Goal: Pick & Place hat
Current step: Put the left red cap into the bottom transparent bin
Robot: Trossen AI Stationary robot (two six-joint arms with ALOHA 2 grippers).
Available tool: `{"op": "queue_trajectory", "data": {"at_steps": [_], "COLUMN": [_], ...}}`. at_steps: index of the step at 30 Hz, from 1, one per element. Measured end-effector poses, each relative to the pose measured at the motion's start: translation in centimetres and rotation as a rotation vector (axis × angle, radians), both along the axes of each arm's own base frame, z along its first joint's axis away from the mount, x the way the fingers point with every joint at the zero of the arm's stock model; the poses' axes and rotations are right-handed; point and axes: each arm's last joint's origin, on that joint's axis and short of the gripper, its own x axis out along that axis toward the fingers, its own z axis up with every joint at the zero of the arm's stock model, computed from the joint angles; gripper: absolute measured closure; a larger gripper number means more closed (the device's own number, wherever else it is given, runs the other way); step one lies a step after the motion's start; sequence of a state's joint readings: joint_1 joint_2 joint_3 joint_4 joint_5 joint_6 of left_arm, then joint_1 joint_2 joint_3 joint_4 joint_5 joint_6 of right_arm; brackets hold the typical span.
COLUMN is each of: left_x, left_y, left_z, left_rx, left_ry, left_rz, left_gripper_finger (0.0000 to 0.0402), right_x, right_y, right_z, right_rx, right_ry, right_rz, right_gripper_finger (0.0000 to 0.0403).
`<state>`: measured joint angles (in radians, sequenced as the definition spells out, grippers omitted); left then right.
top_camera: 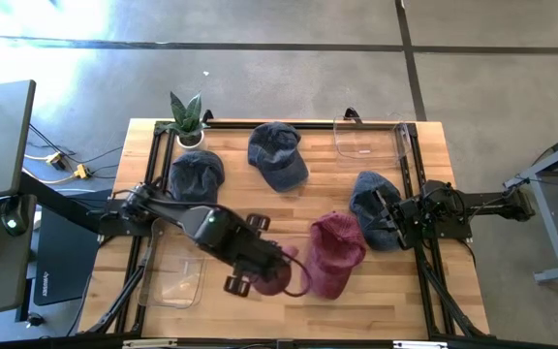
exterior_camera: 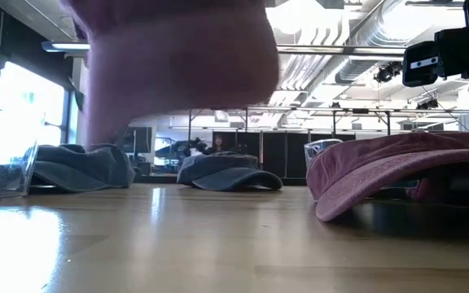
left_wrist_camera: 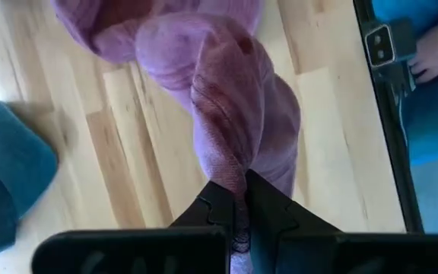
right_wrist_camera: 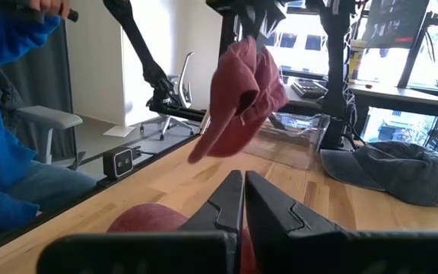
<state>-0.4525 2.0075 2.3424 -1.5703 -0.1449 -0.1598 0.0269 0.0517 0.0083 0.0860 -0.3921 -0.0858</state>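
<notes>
Left gripper (top_camera: 260, 260) carries a pink hat (top_camera: 277, 274), jaws pinched on its cloth.
Keep it high over the desk (top_camera: 424, 291); right gripper (top_camera: 387, 215), jaws closed, waits at the right edge.

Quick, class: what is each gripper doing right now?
Left gripper: closed on the lifted pink hat.
Right gripper: closed, empty.

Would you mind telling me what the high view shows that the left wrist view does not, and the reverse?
Only the high view shows the whole table: the potted plant, three blue hats, two clear bins, a second maroon hat lying flat, and the right gripper by a blue hat.

Only the left wrist view shows the left gripper's fingers pinching the cloth, and a person's blue sleeve past the table edge.

Both show the left gripper holding the lifted maroon hat over the wooden tabletop.
</notes>
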Motion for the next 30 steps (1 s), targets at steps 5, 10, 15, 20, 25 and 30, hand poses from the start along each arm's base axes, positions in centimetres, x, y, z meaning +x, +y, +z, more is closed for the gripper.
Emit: {"op": "queue_trajectory", "data": {"at_steps": [5, 10, 15, 20, 25, 30], "left_x": [-1.4, -4.2, -7.6, -11.0, -11.8, -11.5], "left_y": [-0.7, -0.5, 0.7, 2.6, 2.9, 1.7], "left_z": [1.1, 3.8, 7.0, 9.6, 9.2, 6.1], "left_rx": [0.067, 0.118, 0.107, -0.086, -0.242, -0.203], "left_ry": [-0.058, -0.174, -0.312, -0.363, -0.285, -0.141], "left_rz": [-0.032, -0.039, 0.065, 0.189, 0.312, 0.261], "left_gripper_finger": [0.0399, 0.0400, 0.0400, 0.0401, 0.0401, 0.0401], "right_x": [0.0, 0.0, 0.0, 0.0, 0.0, 0.0], "right_y": [0.0, 0.0, 0.0, 0.0, 0.0, 0.0], "right_z": [0.0, 0.0, 0.0, 0.0, 0.0, 0.0], "right_rx": [0.000, 0.000, 0.000, 0.000, 0.000, 0.000], "right_ry": [0.000, 0.000, 0.000, 0.000, 0.000, 0.000], "right_rz": [0.000, 0.000, 0.000, 0.001, 0.000, 0.001], "right_gripper_finger": [0.0391, 0.0391, 0.0391, 0.0391, 0.0391, 0.0391]}}
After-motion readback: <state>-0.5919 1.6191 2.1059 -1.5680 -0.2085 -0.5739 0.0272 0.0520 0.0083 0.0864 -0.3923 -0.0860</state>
